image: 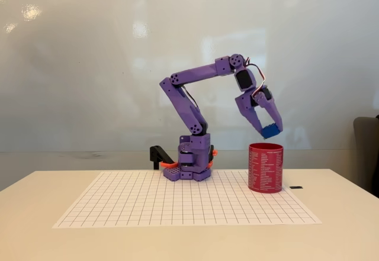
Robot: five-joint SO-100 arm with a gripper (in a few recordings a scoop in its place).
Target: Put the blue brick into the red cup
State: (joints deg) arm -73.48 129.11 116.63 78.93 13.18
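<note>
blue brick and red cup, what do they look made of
Blue brick: likely hard plastic, going by its saturated, even colour and crisp edges; finish too small to judge. Red cup: smooth and straight-sided with printed white text, perhaps ceramic, plastic or coated metal; the picture leaves it open.

Fixed view: camera stands in front of the tabletop (35, 237), about at table height or slightly above, facing straight across it toward a glossy white wall (89, 65). Set back at moderate range, so the whole purple arm (189, 104) shows side-on, base near centre frame on the far edge of a gridded mat (177, 205). Red cup (265, 167) sits right of centre. Horizon roughly level. Near tabletop edge falls below frame. A dark chair (368, 148) clips the right edge.
</note>
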